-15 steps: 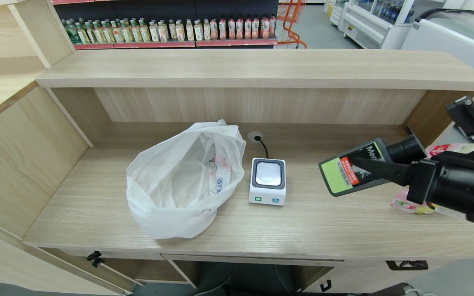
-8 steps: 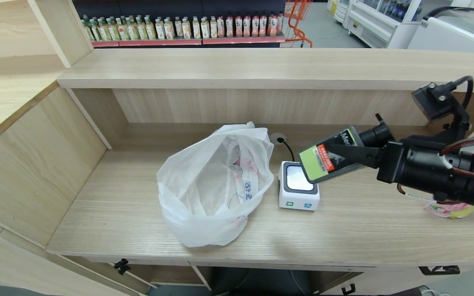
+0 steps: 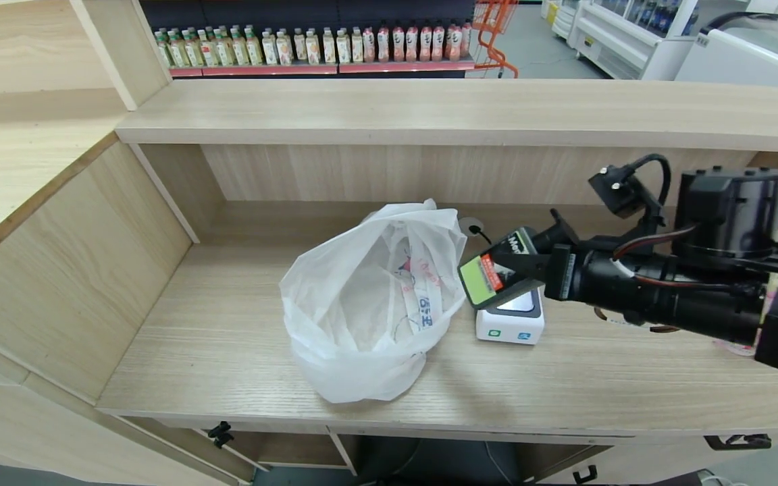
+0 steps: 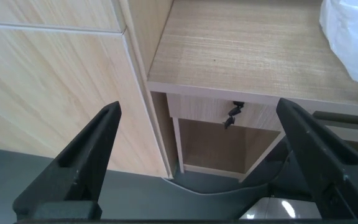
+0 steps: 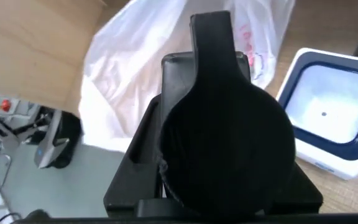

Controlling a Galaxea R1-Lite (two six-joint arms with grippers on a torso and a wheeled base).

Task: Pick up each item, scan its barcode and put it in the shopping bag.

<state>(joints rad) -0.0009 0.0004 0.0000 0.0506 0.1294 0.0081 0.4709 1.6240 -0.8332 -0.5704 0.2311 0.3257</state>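
Bottle point(image 3: 477, 282), black with a green base, is clamped sideways in the right gripper point(image 3: 507, 273), fingers closed on its sides. It is held above the scanner point(image 3: 510, 325), base end just beside the shopping bag point(image 3: 369, 310) rim. Bag sits on the counter point(image 3: 227, 337) just left of the scanner, mouth open upward. Inside shows white folds and print; can't tell the contents. Left gripper point(image 4: 197, 106) has its fingers spread wide and faces the counter's front edge and the cabinet under it.

Pale wood counter point(image 3: 564, 385) sits up front, raised ledge point(image 3: 429, 111) above it; beyond, a shelf of bottles point(image 3: 315, 47), an orange rack point(image 3: 497, 27), white freezers point(image 3: 632, 40), grey floor point(image 3: 544, 57).
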